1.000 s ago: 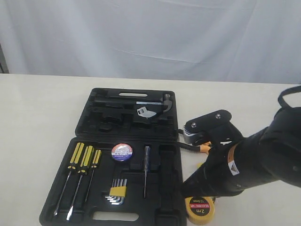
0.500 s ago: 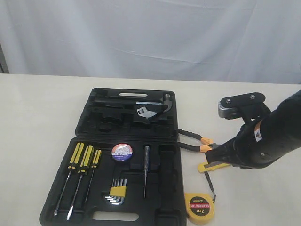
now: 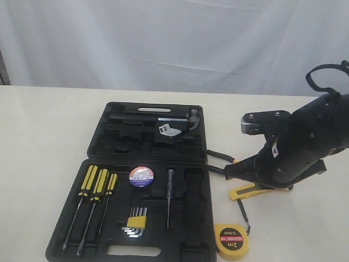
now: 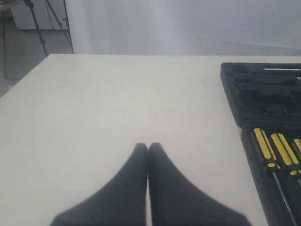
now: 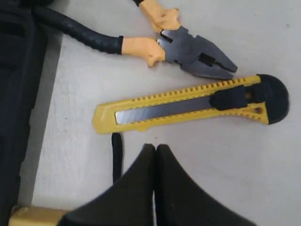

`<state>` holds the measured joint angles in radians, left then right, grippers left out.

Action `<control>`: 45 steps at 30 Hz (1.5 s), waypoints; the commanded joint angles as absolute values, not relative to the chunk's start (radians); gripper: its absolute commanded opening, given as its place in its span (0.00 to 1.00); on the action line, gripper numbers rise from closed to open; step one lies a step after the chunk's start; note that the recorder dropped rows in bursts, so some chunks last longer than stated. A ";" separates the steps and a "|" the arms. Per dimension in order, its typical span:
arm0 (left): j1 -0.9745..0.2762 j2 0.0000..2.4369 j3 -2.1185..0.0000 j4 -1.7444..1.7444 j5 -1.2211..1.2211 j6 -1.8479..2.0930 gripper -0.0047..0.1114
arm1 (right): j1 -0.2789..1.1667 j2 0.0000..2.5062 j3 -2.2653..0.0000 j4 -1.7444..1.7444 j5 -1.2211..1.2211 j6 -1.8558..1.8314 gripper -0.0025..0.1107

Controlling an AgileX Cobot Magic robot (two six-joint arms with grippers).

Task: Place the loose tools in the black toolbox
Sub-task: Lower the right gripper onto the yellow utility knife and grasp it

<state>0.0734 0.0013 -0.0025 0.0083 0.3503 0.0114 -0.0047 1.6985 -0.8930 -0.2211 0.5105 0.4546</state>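
Bench [image 3: 49,125], toolbox [image 3: 188,218] lying open.

- Tape roll [image 3: 141,176]: seated in the near half of the toolbox, label up.
- Pliers [image 5: 162,47]: on the bench just right of the toolbox. Long axis runs roughly across the exterior view, handles toward the toolbox and the steel nose pointing away from it.
- Knife [image 5: 188,106]: alongside the pliers, at a clear angle to them, with a thin gap between them. Blade end faces the toolbox, black cap end faces away. The right arm partly covers it in the exterior view.
- Tape measure [image 3: 232,240]: flat on the bench by the toolbox's near right corner, "2m" face up.
- Right tool [image 5: 155,148]: fingers pressed together, holding nothing, over the bench just beside the knife.
- Left tool [image 4: 147,147]: fingers together, empty, over bare bench left of the toolbox.
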 commanded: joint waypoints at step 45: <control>0.069 0.000 0.000 0.000 0.342 0.007 0.04 | -0.010 1.728 -0.848 -0.237 0.376 1.115 0.02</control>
<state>0.0734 0.0013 -0.0025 0.0083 0.3503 0.0114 -0.0047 1.7278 -0.8525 -0.2256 0.3696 1.0700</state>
